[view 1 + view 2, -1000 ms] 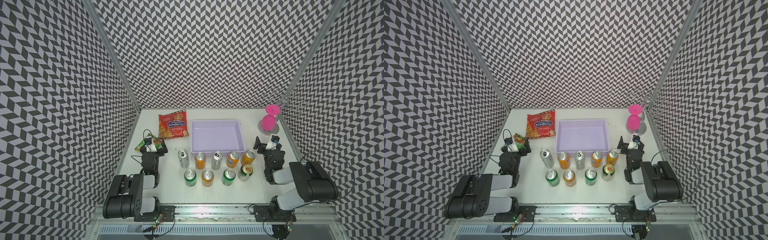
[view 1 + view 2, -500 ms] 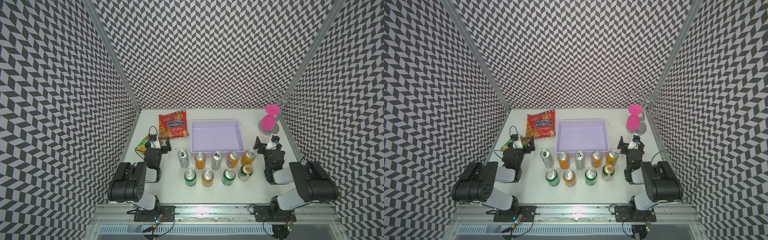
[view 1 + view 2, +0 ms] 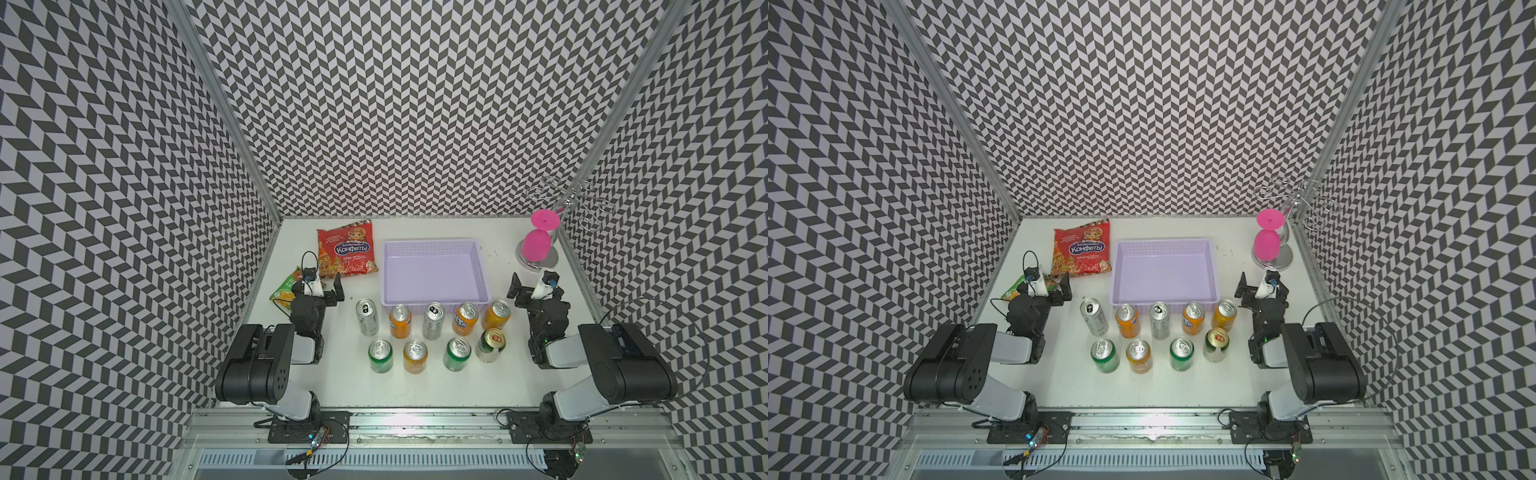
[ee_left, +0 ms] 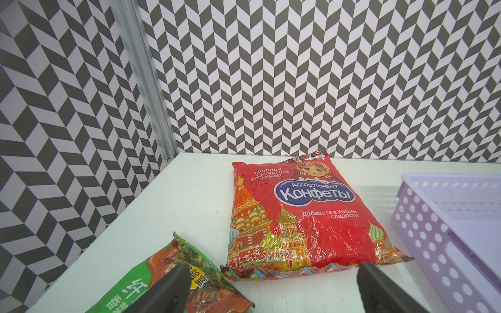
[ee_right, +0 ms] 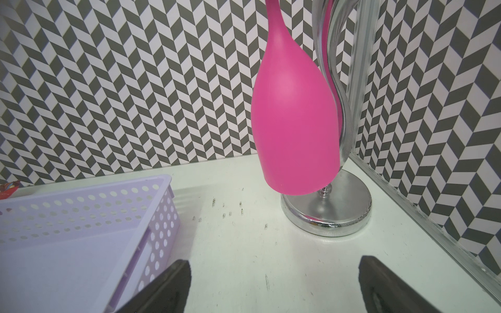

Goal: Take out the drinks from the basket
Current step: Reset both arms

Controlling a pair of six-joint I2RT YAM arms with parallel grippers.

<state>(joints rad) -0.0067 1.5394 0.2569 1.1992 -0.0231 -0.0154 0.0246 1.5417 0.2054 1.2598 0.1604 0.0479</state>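
From where I stand the job looks finished: the basket (image 3: 432,278) sits empty toward the far middle of the tabletop (image 3: 415,386), its lavender floor bare in both top views, and all nine drinks (image 3: 433,321) stand upright on the tabletop just in front of its near wall. They make two rows. The far row runs, left to right, slim silver can (image 3: 367,318), orange, slim silver, orange, orange, with the middle ones close up against the basket. The near row is a green can (image 3: 380,356), an orange can (image 3: 415,356), another green, and the gold-topped can (image 3: 490,345). As far as I can judge nothing is left to lift out. The left hand (image 3: 319,286) is released and holds nothing, low at the left beside the green snack packet (image 3: 284,291). The right hand (image 3: 536,289) is likewise spread wide and empty, right of the basket. Neither touches a can. The tabletop is plain white, faintly scuffed near the chrome stand (image 5: 325,216) in the far right corner, where a pink goblet (image 3: 536,245) hangs upside down. A red sweets bag (image 3: 347,249) lies flat, far left of the basket. Black-and-white chevron walls (image 3: 415,104) close in three sides, and a metal rail (image 3: 415,417) runs along the near edge.
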